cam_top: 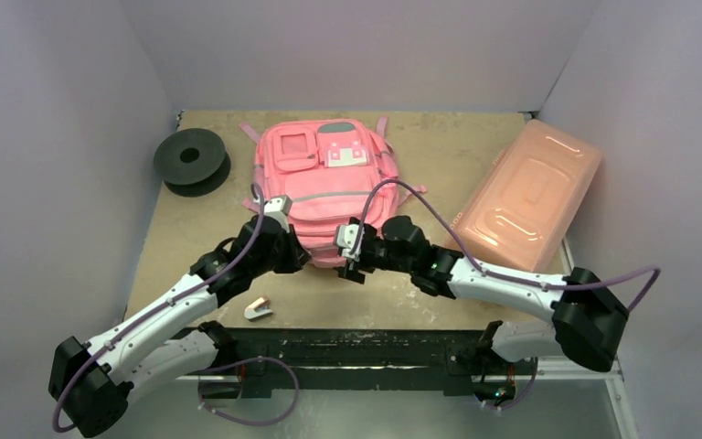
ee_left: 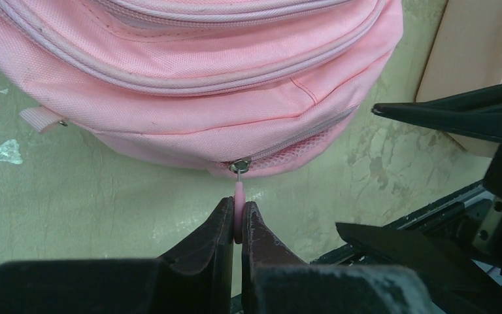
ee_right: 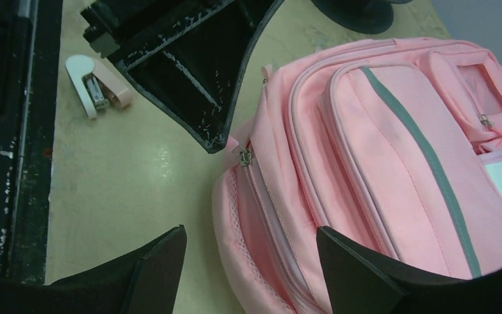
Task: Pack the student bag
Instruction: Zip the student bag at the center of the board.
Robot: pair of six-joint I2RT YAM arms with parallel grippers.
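Finds pink fabric backpack on worktop, toward 12 o'clock. Grips its pink zipper pull in clenched left fingers; holds right fingers released above the near corner. Could drag the unpinned backpack instead of unzipping, or slip off the thin pull.

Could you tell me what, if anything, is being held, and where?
The left gripper pinches the pink zipper pull of the student bag between its fingers; the right gripper, open, holds nothing.
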